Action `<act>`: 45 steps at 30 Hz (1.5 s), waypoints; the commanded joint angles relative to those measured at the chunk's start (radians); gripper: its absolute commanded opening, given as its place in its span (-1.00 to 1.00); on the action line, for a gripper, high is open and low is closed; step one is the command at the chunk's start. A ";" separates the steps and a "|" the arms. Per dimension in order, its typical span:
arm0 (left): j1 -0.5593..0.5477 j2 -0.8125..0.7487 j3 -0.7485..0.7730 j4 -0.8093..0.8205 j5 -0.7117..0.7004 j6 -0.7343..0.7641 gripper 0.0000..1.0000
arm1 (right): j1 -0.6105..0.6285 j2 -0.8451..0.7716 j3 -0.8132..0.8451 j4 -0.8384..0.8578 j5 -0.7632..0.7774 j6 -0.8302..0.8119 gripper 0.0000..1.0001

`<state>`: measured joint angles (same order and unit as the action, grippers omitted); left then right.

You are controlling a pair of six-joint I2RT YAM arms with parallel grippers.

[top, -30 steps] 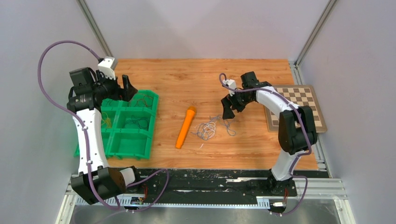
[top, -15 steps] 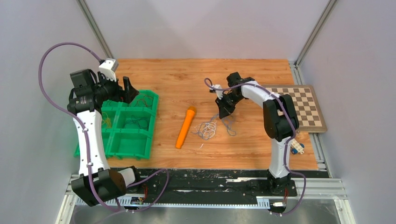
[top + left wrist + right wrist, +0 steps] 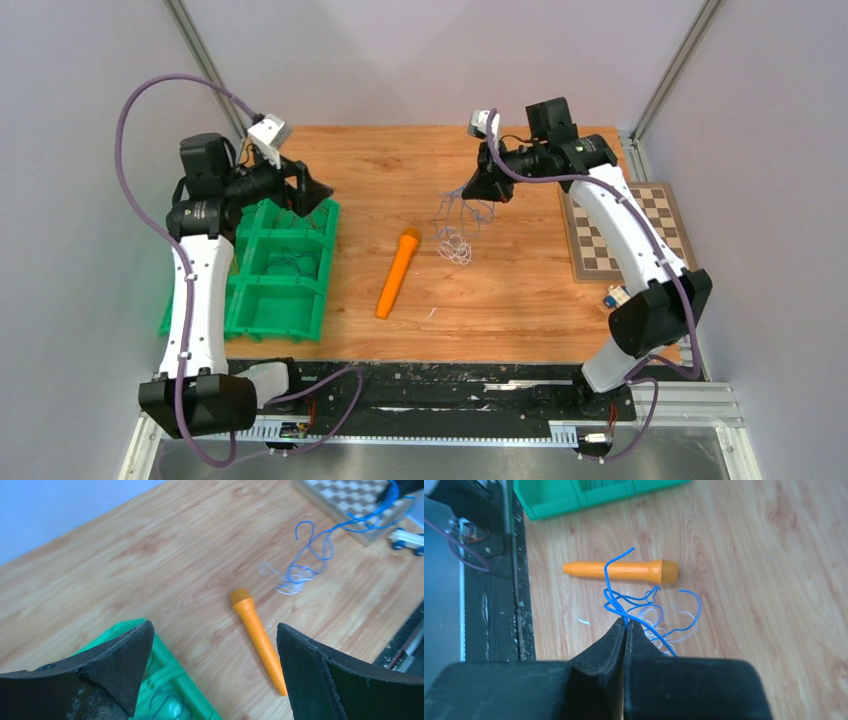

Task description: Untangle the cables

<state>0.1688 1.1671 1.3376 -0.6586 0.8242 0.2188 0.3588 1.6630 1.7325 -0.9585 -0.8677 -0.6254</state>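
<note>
Cables (image 3: 614, 606) pinched between right fingers (image 3: 610, 647), seemingly dangling free

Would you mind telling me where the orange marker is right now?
In the top view the orange marker lies mid-table, between the green tray and the cables.

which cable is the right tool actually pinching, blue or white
The blue cable: it runs straight into the shut tips of the right tool, while the pale white loops trail beyond the tips, outside the grip.
</note>
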 commanded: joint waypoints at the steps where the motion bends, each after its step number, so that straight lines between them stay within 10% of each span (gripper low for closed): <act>1: -0.144 -0.011 0.042 0.162 0.056 -0.062 1.00 | 0.001 -0.065 0.039 0.079 -0.132 0.104 -1.00; 10: -0.538 0.123 0.101 0.295 0.030 -0.104 0.82 | 0.041 -0.145 -0.010 0.107 -0.144 0.091 -1.00; 19: -0.741 0.233 0.153 0.152 -0.001 0.224 0.25 | 0.080 -0.224 -0.090 0.109 -0.112 0.073 -1.00; 25: -0.784 0.244 0.172 0.076 -0.067 0.324 -0.80 | 0.080 -0.253 -0.143 0.112 -0.078 0.070 -0.97; 28: -0.785 0.192 0.158 0.128 -0.084 0.272 -1.00 | 0.079 -0.256 -0.190 0.122 -0.040 0.076 -0.68; 32: -0.784 0.161 0.214 0.155 -0.111 0.170 -1.00 | 0.053 -0.211 -0.286 0.168 0.059 0.112 0.48; 45: -0.764 0.224 0.631 0.286 -0.465 -0.117 -1.00 | -0.040 -0.236 -0.432 0.423 -0.116 0.278 0.99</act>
<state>-0.6056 1.3792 1.8374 -0.4686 0.4965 0.2146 0.3225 1.5455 1.3159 -0.7547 -0.8783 -0.4419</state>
